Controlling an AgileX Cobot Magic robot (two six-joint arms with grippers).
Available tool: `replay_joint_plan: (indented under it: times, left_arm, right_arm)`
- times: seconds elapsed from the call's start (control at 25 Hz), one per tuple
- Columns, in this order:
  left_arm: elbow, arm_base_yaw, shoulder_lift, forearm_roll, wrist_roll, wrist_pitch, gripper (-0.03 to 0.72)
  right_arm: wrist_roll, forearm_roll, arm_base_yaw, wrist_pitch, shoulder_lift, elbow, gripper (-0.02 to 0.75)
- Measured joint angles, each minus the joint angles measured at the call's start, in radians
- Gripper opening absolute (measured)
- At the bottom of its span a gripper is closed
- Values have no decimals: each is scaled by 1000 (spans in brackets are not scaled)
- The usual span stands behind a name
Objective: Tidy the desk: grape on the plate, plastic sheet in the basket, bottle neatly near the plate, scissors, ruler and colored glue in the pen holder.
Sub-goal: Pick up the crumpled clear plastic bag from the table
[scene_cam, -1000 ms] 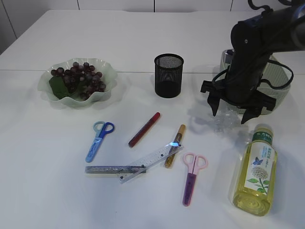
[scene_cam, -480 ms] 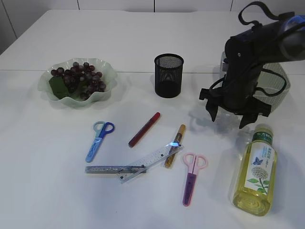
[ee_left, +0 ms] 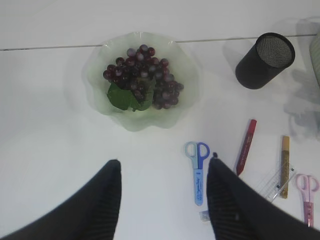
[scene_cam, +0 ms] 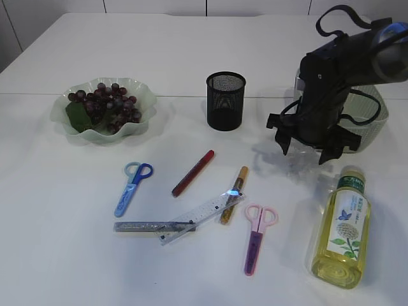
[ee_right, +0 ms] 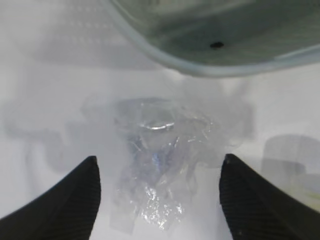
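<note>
My right gripper (scene_cam: 305, 155) hangs open over the crumpled clear plastic sheet (ee_right: 155, 170), which lies on the table between the fingers (ee_right: 75, 200) without touching them. The basket (ee_right: 215, 65) is just beyond. My left gripper (ee_left: 165, 165) is open and empty, high above the table. Grapes (scene_cam: 108, 105) lie on the green plate (scene_cam: 145, 95). The bottle (scene_cam: 342, 229) lies on its side at front right. Blue scissors (scene_cam: 132, 188), pink scissors (scene_cam: 256, 237), the ruler (scene_cam: 201, 217) and red (scene_cam: 193, 172), gold (scene_cam: 234, 194) and silver (scene_cam: 150, 226) glue sticks lie loose in front of the black pen holder (scene_cam: 225, 101).
The basket (scene_cam: 376, 121) stands at the right, behind my right arm. The table's far half behind the pen holder is bare white surface. The bottle's cap points toward my right gripper.
My right gripper has come down a little and drawn back toward the basket, still open. The plastic sheet stays on the table. Nothing else has moved.
</note>
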Motion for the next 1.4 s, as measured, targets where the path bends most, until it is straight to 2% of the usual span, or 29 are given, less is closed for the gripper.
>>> replay_joint_plan:
  times: [1.4]
  left_arm:
    - [0, 0, 0, -4, 0, 0, 404]
  right_arm:
    - [14, 14, 0, -23, 37, 0, 576]
